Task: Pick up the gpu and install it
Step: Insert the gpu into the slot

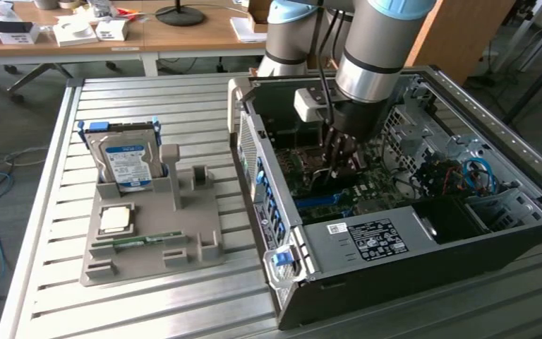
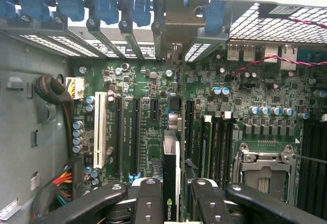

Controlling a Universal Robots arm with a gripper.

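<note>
**GPU held edge-down over the motherboard slots**

The tool [image 1: 339, 159] sits deep inside the open case [image 1: 365, 244], right of centre in the exterior view, with the arm coming down from the upper edge of the frame. In the wrist view its two fingers [image 2: 149, 196] stand less than a third open and clamp the gpu [image 2: 171, 168] between them by its flat faces, so the card shows only as a thin dark edge.

The gpu hangs straight under the tool, directly between it and the motherboard [image 2: 153, 88]. Its long axis runs parallel to the black slots [image 2: 135, 132] and the white slot [image 2: 100, 129], pointing toward the rear bracket openings with their blue latches [image 2: 104, 6]. The card lies just beside the black slots, on the side away from the white one. The card hides what is beneath it, so whether its lower edge has met a slot cannot be told.

At the exterior view's left, the hard drive [image 1: 128, 161] stands in the grey holder [image 1: 153, 233] on the bench [image 1: 158, 304], well apart from the case.
</note>
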